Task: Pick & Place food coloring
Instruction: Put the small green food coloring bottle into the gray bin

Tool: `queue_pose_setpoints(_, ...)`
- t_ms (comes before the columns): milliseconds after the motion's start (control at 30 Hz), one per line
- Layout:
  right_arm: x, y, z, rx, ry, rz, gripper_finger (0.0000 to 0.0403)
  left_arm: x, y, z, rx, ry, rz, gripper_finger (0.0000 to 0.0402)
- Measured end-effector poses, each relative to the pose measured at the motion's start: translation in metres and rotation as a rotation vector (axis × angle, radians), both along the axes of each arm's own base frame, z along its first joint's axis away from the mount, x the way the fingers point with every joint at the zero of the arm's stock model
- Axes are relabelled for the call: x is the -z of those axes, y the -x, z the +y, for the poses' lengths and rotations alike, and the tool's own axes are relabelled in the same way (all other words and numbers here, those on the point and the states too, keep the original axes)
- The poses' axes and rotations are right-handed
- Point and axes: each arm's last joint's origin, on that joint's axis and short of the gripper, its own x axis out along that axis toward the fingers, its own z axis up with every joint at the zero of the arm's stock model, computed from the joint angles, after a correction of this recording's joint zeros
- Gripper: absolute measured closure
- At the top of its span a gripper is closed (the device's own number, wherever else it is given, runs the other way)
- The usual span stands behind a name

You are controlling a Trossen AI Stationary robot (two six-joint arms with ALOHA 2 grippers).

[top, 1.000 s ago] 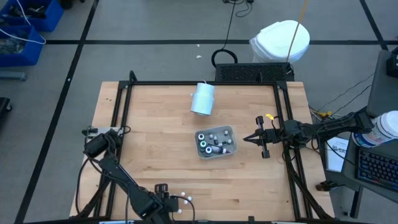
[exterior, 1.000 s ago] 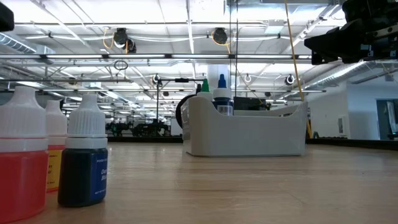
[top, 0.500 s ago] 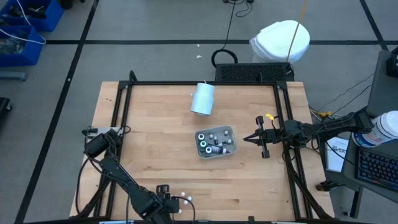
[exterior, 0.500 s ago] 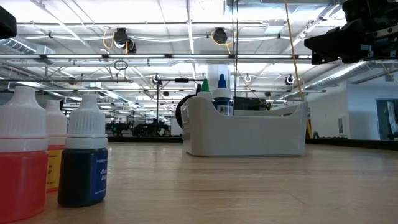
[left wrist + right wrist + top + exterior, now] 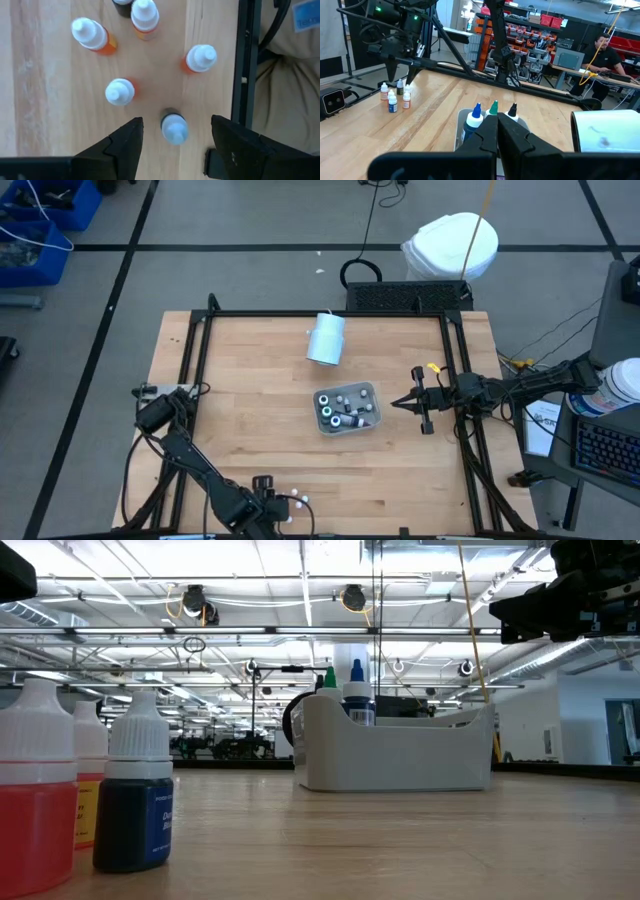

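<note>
Wooden boards make up the counter, which is framed by black rails and stands on a grey floor marked with dark lines. Near the counter's middle sits a pale tray holding several food coloring bottles, some upright and some lying down; from table height, blue, green and dark tips show above its wall. A pale cylinder lies on its side beyond the tray, toward the far edge.

A second cluster of bottles stands at the near edge of the counter. The left wrist view looks straight down on them: five show fully, four orange or red with white caps and one dark with a pale blue cap. The left jaws hang above this cluster, spread wide with nothing between them but the dark bottle below, which sits in the gap without touching either finger. In the low view three of these bottles stand close by: one red, one orange behind it, one dark blue.

The right jaws wait just beside the tray on its right, raised above the counter, fingers pressed together and holding nothing.

A person sits at a desk in the room beyond.
</note>
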Motion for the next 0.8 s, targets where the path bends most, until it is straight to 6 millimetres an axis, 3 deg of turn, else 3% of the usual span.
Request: queue_pose_setpoints(800, 0.0006, 0.0, -0.0001, 0.003, 0.004, 0.005, 0.0403, 0.0085, -0.0023, 0.0002, 0.012, 0.001, 0.034, 0.0163)
